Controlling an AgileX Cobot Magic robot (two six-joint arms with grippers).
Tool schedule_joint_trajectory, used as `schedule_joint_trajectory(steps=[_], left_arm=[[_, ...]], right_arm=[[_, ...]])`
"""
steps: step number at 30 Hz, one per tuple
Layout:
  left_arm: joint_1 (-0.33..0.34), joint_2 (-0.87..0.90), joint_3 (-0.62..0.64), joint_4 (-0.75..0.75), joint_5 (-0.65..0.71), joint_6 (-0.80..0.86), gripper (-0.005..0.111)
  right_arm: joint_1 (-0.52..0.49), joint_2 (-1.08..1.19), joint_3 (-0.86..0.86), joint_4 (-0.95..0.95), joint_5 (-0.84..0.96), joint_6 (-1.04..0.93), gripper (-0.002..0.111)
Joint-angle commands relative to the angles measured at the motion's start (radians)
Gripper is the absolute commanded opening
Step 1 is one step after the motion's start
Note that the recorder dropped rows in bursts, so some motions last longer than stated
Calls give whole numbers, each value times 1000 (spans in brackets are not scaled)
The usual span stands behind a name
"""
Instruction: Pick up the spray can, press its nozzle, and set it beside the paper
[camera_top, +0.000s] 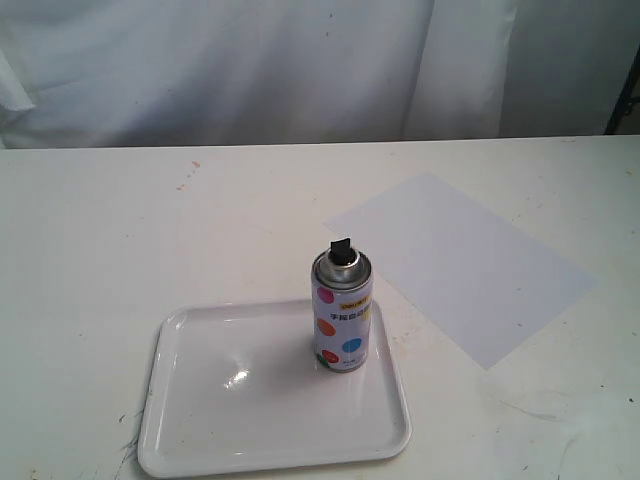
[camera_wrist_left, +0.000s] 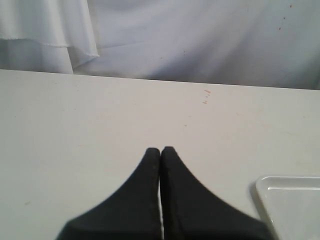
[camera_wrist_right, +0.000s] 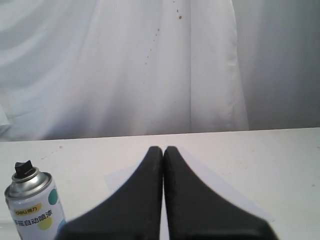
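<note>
The spray can (camera_top: 341, 312) stands upright at the back right of a glossy white tray (camera_top: 200, 400), its black nozzle (camera_top: 342, 250) on the silver top. The pale paper (camera_top: 460, 262) lies flat on the table to the right of the tray. Neither gripper shows in the exterior view. My left gripper (camera_wrist_left: 160, 150) is shut with nothing in it, over bare table, with a tray corner (camera_wrist_left: 290, 200) at one side. My right gripper (camera_wrist_right: 163, 149) is shut and empty above the paper (camera_wrist_right: 225, 192), with the spray can (camera_wrist_right: 32, 202) and its nozzle (camera_wrist_right: 22, 169) off to one side.
A white cloth backdrop (camera_top: 300, 70) hangs behind the table's far edge. The white table (camera_top: 120, 230) stretches out around the tray and paper, with small reddish specks (camera_top: 190, 172) at the back left.
</note>
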Motion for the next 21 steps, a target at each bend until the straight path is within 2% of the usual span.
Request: schedule_joint_trajectory(steps=[1,12,14,16,18,21], left_arm=[[-5,-5,5,3,-6,4,0],[-5,-5,5,3,-6,11,0],[-5,-5,5,3,-6,11,0],[-5,-5,5,3,-6,11,0],[-5,-5,5,3,-6,11,0],[-5,-5,5,3,-6,11,0]], right_arm=[[-27,-6,-15,-1,-7,12,0],[-51,-6,-136,-11,-56,-36,0],[-51,-6,-149,-63,-54,-12,0],[-51,-6,-155,-245,-54,126,0],[-51,-6,-155,-548,-62,399,0],[-51,-6,-153,-1094,-58,975,0]])
